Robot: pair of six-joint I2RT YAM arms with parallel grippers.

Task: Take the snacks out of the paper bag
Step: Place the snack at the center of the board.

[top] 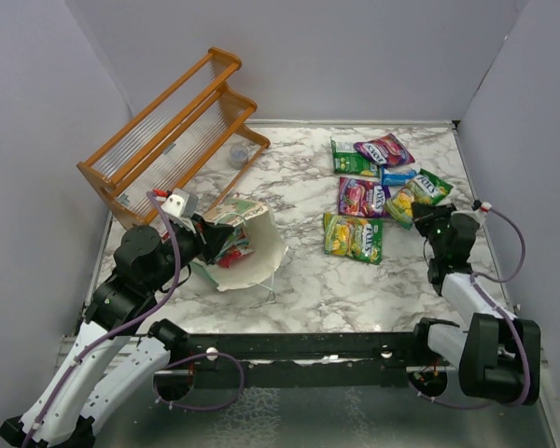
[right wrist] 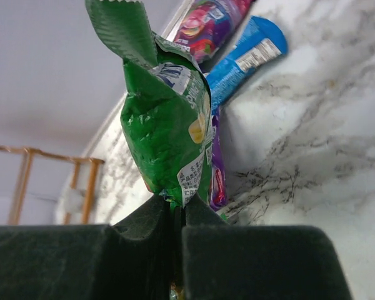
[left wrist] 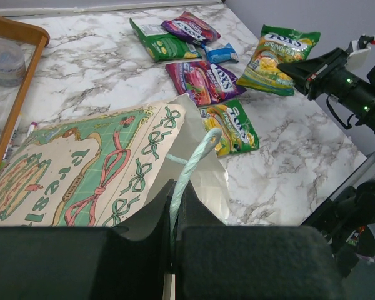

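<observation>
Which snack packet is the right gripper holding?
The green-and-yellow packet nearest the right wall, pinched by its edge in the right gripper. The other packets beside it lie flat, with nothing gripping them.

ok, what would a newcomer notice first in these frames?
The pale-green paper bag is held up at a tilt left of centre, the left tool shut on its string handle. Right of it, bright snacks lie spread on the marble table, with the right tool shut on a green packet.
</observation>
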